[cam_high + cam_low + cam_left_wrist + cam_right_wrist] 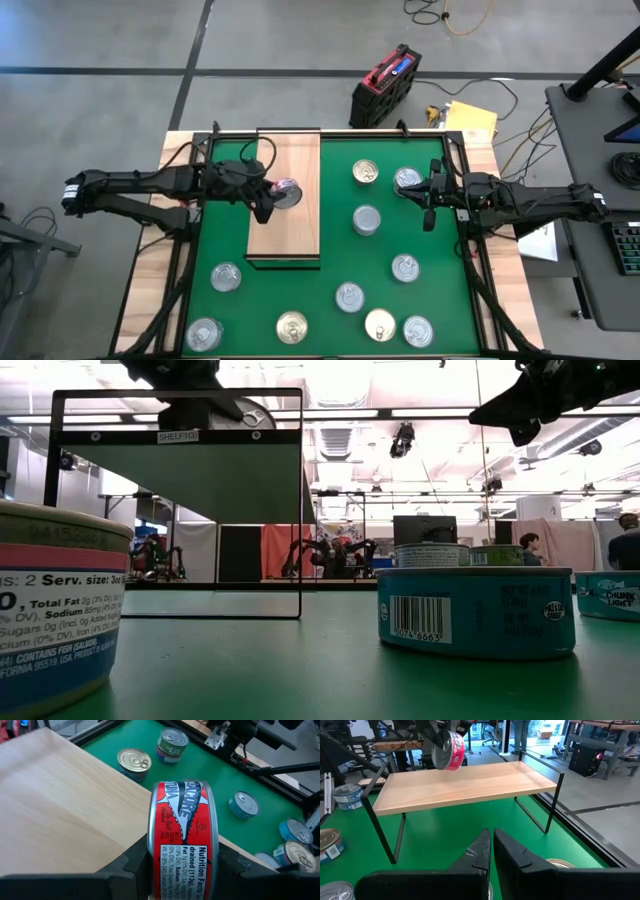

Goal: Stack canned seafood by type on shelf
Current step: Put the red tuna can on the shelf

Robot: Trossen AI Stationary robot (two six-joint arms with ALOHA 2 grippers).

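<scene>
One red-labelled tin (182, 840) sits on edge, clamped in the left gripper's (268, 196) fingers above the middle of the shelf (296, 215); bare board lies beyond. Right gripper (428, 199), fingers together, hovers over the tabletop (320, 285).

Two matte black arms (140, 185), (530, 197) of boxy jointed links, thin black cables running along them; each ends in two flat black fingers (470, 855) with angular, wedge-shaped tips
</scene>
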